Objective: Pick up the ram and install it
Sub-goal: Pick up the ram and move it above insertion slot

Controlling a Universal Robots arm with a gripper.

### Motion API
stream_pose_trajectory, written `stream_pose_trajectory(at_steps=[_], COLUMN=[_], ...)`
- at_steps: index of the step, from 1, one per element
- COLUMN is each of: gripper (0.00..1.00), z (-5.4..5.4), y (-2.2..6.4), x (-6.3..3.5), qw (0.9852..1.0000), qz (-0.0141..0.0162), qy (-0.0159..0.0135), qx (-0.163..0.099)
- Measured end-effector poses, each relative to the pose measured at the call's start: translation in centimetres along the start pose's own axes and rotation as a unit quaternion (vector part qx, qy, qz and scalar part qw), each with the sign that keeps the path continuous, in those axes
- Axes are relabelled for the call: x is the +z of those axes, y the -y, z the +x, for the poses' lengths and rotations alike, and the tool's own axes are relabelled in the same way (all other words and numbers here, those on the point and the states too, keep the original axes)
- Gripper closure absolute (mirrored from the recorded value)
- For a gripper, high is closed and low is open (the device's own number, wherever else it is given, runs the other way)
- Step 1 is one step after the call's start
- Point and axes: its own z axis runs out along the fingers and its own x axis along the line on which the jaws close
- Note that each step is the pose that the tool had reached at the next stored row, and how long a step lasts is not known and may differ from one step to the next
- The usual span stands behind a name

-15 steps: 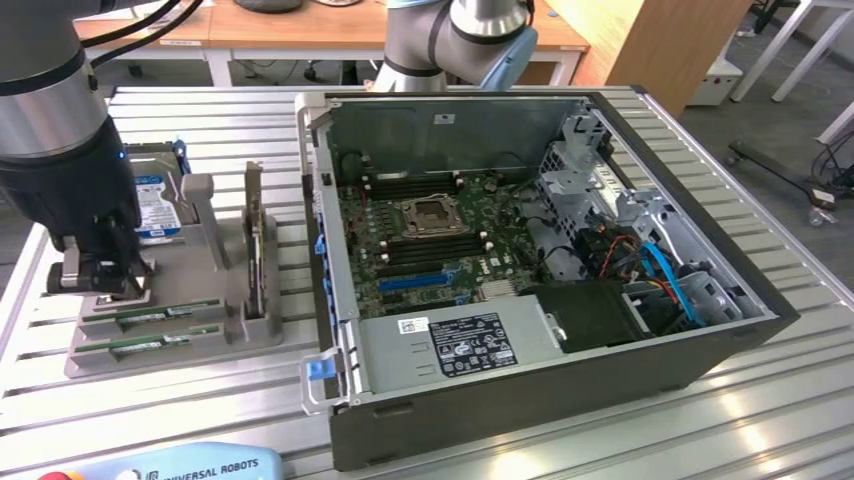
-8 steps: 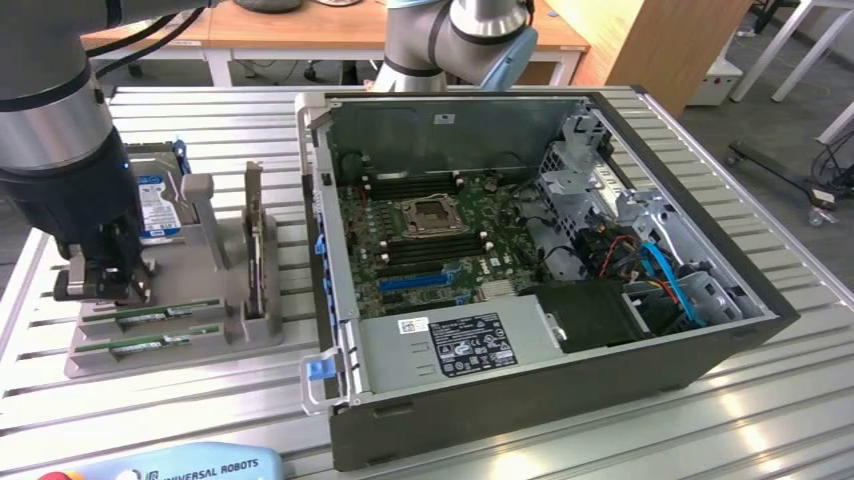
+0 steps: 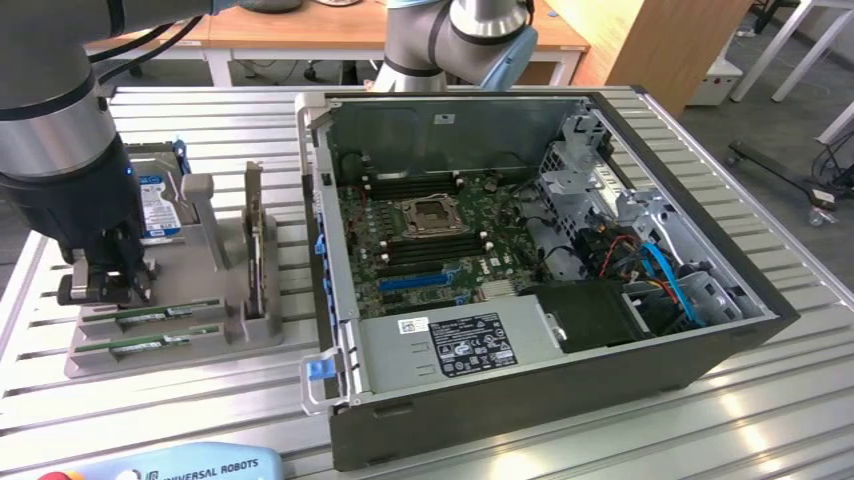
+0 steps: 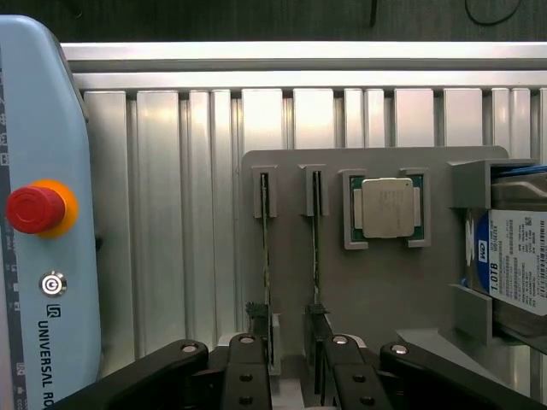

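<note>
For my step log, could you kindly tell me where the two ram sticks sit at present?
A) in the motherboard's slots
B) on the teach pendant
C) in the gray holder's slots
C: both ram sticks stand on edge in the gray holder, with the open pincer over them.

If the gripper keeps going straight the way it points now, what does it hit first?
Likely the ram sticks slotted in the gray holder, below the open gripper; which stick first is unclear.
</note>
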Motion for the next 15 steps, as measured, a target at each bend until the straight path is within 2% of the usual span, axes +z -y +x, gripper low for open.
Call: stream_pose_trajectory(at_steps=[6, 15], gripper=[0.69, 0.69], z=[0.4, 0.5], y=[0.02, 0.07], x=[0.06, 1.05], qw=[1.0, 1.0], qz=[0.0001, 0.0001], qy=[0.0001, 0.0], qx=[0.0, 0.0])
